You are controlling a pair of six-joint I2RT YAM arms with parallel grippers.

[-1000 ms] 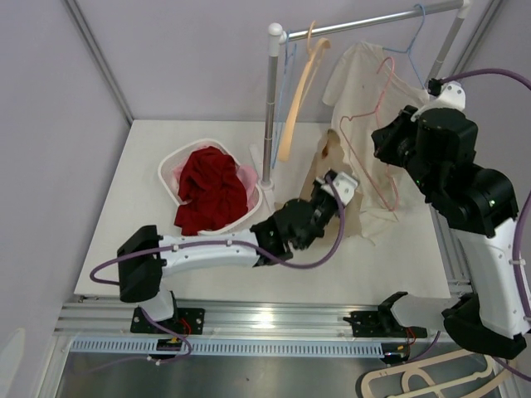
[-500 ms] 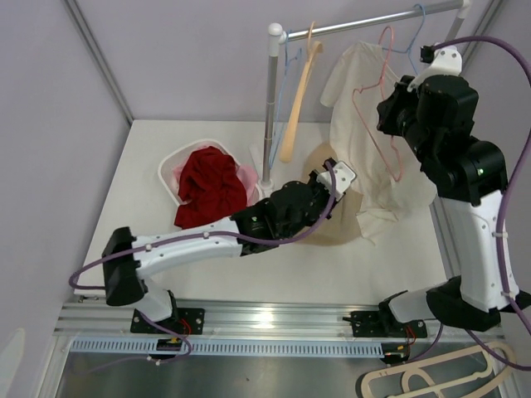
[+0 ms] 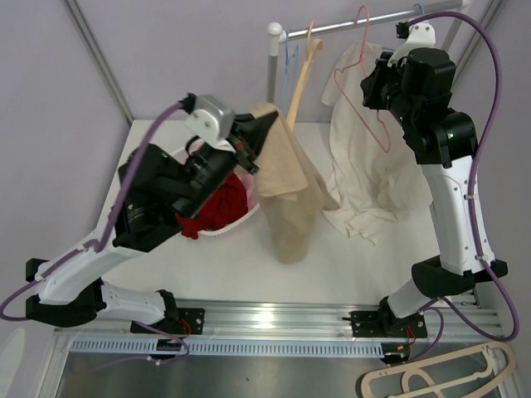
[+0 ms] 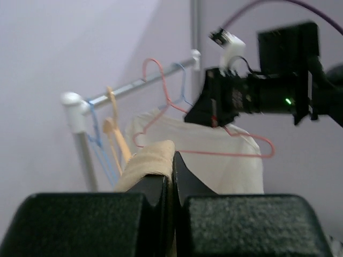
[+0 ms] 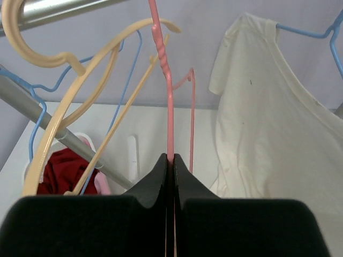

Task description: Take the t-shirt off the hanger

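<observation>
My left gripper point(image 3: 265, 126) is shut on a fold of the tan t-shirt point(image 3: 286, 195) and holds it high, so the shirt hangs free above the table beside the basket. In the left wrist view the tan cloth point(image 4: 147, 160) is pinched between the closed jaws of the left gripper point(image 4: 172, 160). My right gripper point(image 3: 371, 89) is shut on the wire of the bare pink hanger point(image 3: 344, 79), which is raised with its hook up by the rail point(image 3: 348, 25). The right wrist view shows the right gripper point(image 5: 170, 160) closed on the pink hanger point(image 5: 169, 107).
A cream t-shirt point(image 3: 361, 166) hangs from a blue hanger on the rail's right end. A peach hanger point(image 3: 303, 70) and another blue hanger point(image 3: 286, 54) hang near the rail's post. A white basket point(image 3: 170, 166) of red clothes sits on the left. A spare hanger point(image 3: 431, 377) lies below the table's front edge.
The left arm has swung up and to the left, lifting the tan t-shirt off the table and away from the pink hanger. The right gripper has raised the bare pink hanger toward the rail.
</observation>
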